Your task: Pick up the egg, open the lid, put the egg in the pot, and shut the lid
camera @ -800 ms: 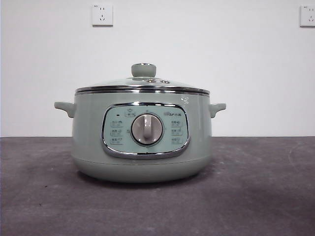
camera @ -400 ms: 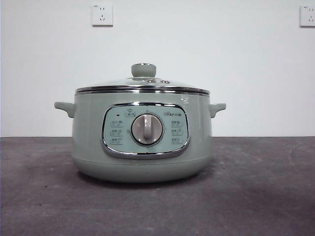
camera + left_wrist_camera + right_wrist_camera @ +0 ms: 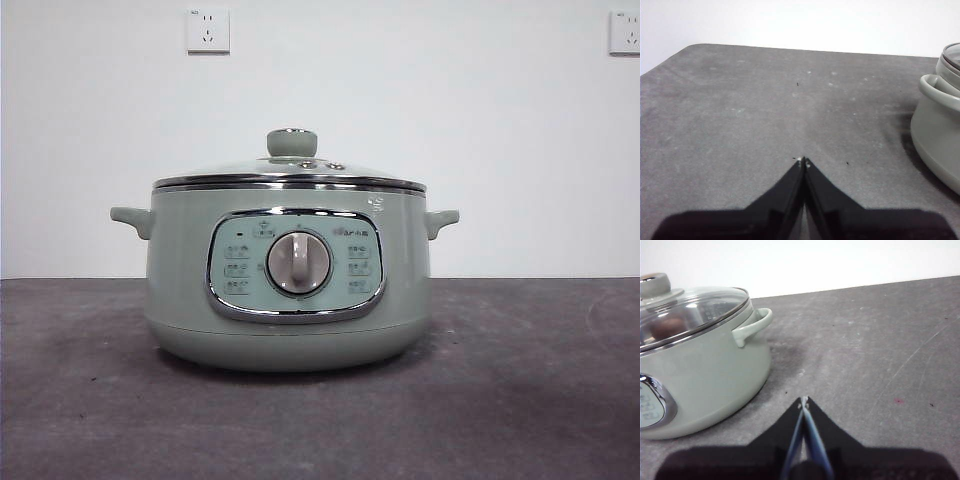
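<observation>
The pale green pot (image 3: 290,280) stands mid-table with its glass lid (image 3: 290,172) seated on the rim, knob (image 3: 292,142) up. In the right wrist view the egg (image 3: 666,326) shows as a reddish-brown shape through the lid (image 3: 690,310), inside the pot (image 3: 705,375). My right gripper (image 3: 803,401) is shut and empty over bare table beside the pot's handle (image 3: 752,325). My left gripper (image 3: 802,161) is also shut with nothing in it, over the table on the pot's (image 3: 940,130) other side. Neither arm appears in the front view.
The dark grey table (image 3: 520,400) runs to a white wall bearing two sockets (image 3: 208,30). In the left wrist view the table's far edge (image 3: 790,47) and rounded corner are visible.
</observation>
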You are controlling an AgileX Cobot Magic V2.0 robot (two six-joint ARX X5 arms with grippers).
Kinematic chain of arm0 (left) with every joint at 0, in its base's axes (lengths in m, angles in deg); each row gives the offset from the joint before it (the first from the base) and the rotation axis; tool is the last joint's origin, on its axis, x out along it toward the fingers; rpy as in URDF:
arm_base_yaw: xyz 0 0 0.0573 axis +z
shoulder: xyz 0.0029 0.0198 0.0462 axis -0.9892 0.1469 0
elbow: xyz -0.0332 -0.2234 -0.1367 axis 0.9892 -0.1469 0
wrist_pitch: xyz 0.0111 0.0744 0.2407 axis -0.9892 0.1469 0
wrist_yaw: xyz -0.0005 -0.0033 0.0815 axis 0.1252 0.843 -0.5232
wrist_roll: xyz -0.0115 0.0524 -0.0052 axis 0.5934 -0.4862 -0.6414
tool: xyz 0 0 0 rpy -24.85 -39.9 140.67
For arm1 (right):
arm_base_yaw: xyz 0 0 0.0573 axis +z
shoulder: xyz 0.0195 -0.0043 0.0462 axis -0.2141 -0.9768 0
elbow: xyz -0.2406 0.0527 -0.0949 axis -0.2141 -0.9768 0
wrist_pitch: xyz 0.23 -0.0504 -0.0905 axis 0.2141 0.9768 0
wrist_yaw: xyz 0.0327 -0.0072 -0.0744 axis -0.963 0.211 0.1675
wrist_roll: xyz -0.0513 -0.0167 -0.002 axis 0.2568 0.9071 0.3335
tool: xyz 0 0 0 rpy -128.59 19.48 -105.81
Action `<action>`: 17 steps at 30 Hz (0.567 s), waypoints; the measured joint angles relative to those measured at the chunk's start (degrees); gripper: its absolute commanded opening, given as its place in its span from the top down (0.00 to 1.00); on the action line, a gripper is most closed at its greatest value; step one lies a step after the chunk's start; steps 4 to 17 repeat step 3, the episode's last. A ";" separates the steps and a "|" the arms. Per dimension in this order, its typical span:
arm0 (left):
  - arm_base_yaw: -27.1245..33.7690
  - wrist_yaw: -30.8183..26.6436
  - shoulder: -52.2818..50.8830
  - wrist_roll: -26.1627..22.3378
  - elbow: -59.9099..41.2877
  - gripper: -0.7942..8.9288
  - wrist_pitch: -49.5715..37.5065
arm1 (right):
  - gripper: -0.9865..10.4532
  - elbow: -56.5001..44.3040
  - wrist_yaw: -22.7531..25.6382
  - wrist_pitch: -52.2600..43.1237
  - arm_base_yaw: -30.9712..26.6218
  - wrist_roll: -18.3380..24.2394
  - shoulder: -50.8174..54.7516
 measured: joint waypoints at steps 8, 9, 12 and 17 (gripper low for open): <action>0.00 0.00 0.00 0.00 0.00 0.92 0.00 | 0.91 0.00 0.02 0.00 0.00 0.00 0.00; 0.00 0.00 0.00 0.00 0.00 0.92 0.00 | 0.91 0.00 0.02 0.00 0.00 0.00 0.00; 0.00 0.00 0.00 0.00 0.00 0.92 0.00 | 0.91 0.00 0.02 0.00 0.00 0.00 0.00; 0.00 0.00 0.00 0.00 0.00 0.92 0.00 | 0.91 0.00 0.02 0.00 0.00 0.00 0.00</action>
